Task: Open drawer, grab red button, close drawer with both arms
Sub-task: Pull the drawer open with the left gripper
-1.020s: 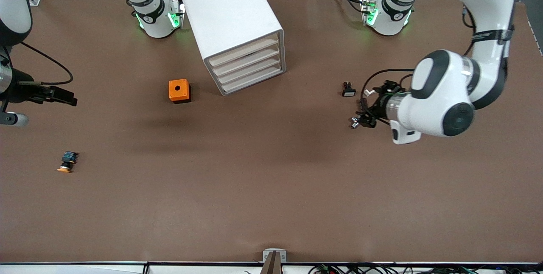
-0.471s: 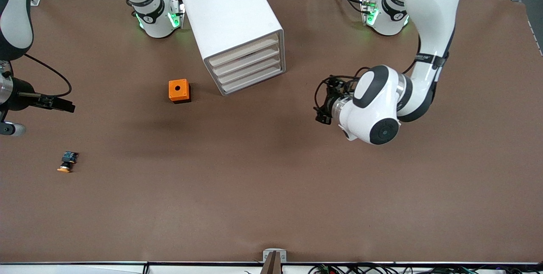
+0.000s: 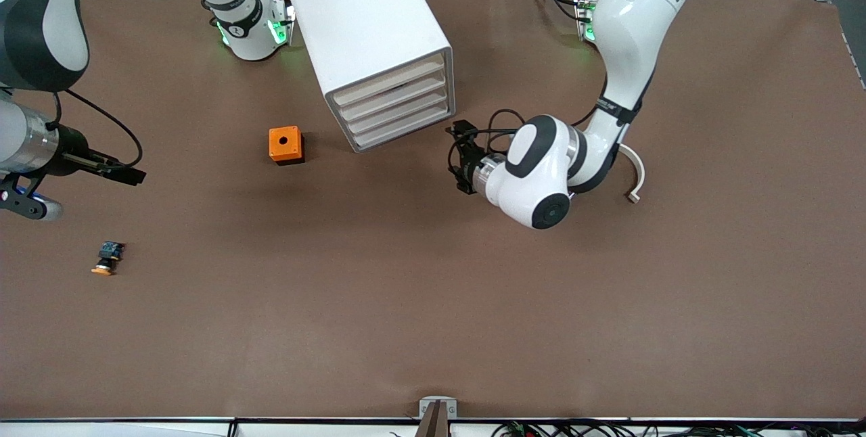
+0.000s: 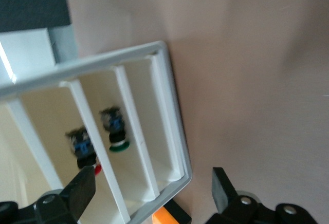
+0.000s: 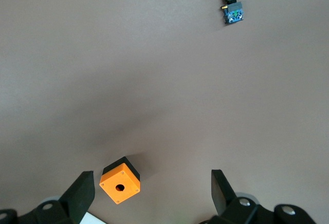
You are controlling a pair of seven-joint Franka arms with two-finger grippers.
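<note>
The white cabinet (image 3: 369, 24) stands near the robots' bases, and the drawer (image 3: 389, 82), its uppermost, sits shut like the three below. My left gripper (image 3: 463, 159) is open and empty just in front of the drawer fronts. In the left wrist view the gripper (image 4: 151, 193) faces the cabinet's compartments (image 4: 131, 126). There the button (image 4: 85, 152) with its red cap lies inside one compartment, partly hidden by a finger (image 4: 82, 190); I cannot tell which drawer holds it. My right gripper (image 3: 128, 175) is open and empty over the table at the right arm's end, also seen in its wrist view (image 5: 151, 193).
A green-capped button (image 4: 115, 129) lies in the compartment beside the red one. An orange cube with a hole (image 3: 285, 145) sits beside the cabinet, toward the right arm's end. An orange-capped button (image 3: 107, 258) lies nearer the camera. A white curved piece (image 3: 634, 176) lies by the left arm's elbow.
The left arm has swung from its own end of the table to the cabinet's front. The right gripper has shifted slightly toward the cabinet. The drawers have not moved.
</note>
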